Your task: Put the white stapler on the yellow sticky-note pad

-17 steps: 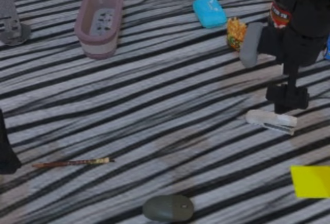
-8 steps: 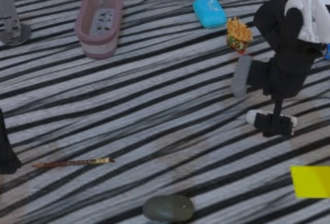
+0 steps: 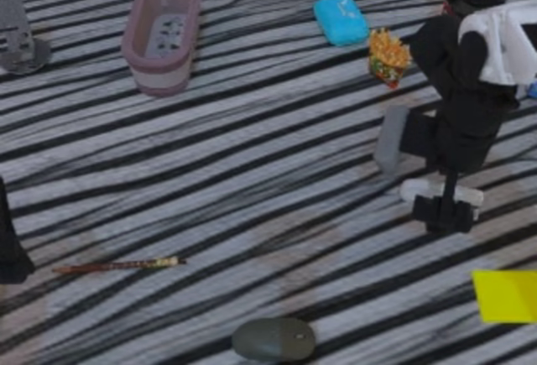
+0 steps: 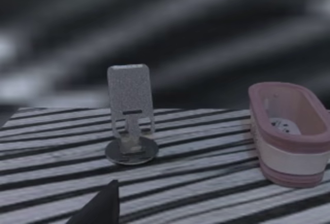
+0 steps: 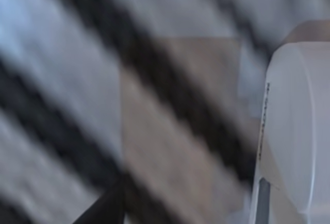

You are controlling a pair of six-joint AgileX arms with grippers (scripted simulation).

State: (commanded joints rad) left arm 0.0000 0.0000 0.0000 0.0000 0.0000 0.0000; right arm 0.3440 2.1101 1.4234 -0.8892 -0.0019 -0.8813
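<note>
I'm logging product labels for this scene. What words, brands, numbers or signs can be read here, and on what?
None can be read.
The blue case bears a pale mark, too blurred to read.
The snack packet shows only a picture of fries, no legible words.
The white stapler has a thin line of print along its side, too small to read.

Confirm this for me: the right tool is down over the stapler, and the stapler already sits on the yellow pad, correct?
Not quite. The right tool is down over the stapler, but the stapler lies on the striped table, apart from the yellow pad near the right edge. The top view shows it.
</note>
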